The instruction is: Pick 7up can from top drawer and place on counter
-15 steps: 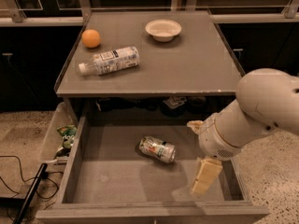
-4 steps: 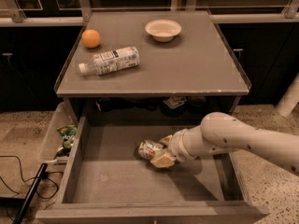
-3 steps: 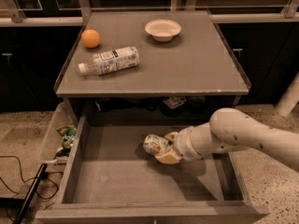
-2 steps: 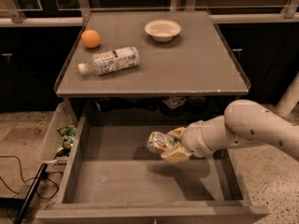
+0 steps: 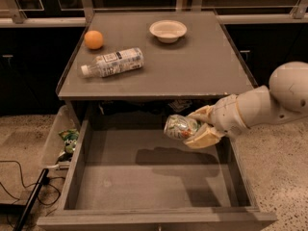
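Observation:
The 7up can (image 5: 179,127) is silver-white and green and lies on its side in my gripper (image 5: 196,128), lifted above the floor of the open top drawer (image 5: 144,177). The gripper's pale fingers are shut on the can, one above it and one below. My white arm (image 5: 262,105) comes in from the right. The can hangs just below and in front of the front edge of the grey counter (image 5: 192,66). Its shadow falls on the drawer floor.
On the counter lie a clear plastic bottle (image 5: 113,62) on its side, an orange (image 5: 93,39) and a white bowl (image 5: 168,30). A clear bin (image 5: 53,141) with a green snack bag (image 5: 70,139) stands left of the drawer. Cables (image 5: 21,189) lie on the floor at the left.
My gripper closed on the can on the drawer floor and has lifted it up and to the right, still over the drawer, toward the counter's front edge.

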You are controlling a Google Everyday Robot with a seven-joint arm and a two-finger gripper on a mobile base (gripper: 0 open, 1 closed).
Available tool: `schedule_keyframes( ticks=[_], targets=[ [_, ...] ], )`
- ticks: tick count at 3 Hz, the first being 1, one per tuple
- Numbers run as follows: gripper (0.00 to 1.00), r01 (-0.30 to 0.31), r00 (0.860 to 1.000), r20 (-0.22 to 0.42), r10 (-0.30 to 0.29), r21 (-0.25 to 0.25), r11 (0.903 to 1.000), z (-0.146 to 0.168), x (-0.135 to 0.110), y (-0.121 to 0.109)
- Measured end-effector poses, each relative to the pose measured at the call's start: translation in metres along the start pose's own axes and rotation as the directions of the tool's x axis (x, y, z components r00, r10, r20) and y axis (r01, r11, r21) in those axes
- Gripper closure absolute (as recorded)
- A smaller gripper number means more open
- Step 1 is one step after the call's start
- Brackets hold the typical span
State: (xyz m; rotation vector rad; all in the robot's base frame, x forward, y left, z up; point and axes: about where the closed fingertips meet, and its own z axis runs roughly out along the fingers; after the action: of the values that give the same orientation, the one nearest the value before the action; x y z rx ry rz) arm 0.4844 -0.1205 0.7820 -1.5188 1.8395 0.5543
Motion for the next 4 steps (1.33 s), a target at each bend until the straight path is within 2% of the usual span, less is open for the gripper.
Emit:
schedule_keyframes(
  ticks=[1,2,3,4],
  targets=[
    [1.0,0.068,0.997,-0.033,-0.065,0.082,0.9943,-0.055,-0.035,-0.026],
    [1.0,0.085,0.996,-0.031,-0.083,0.107,0.9905,-0.066,-0.046,-0.033],
    [1.0,0.085,0.996,-0.031,-0.083,0.107,0.9905,-0.066,-0.046,-0.033],
    [1.0,0.122,0.992,-0.023,-0.12,0.13,0.9839,-0.07,-0.057,-0.047]
  ],
)
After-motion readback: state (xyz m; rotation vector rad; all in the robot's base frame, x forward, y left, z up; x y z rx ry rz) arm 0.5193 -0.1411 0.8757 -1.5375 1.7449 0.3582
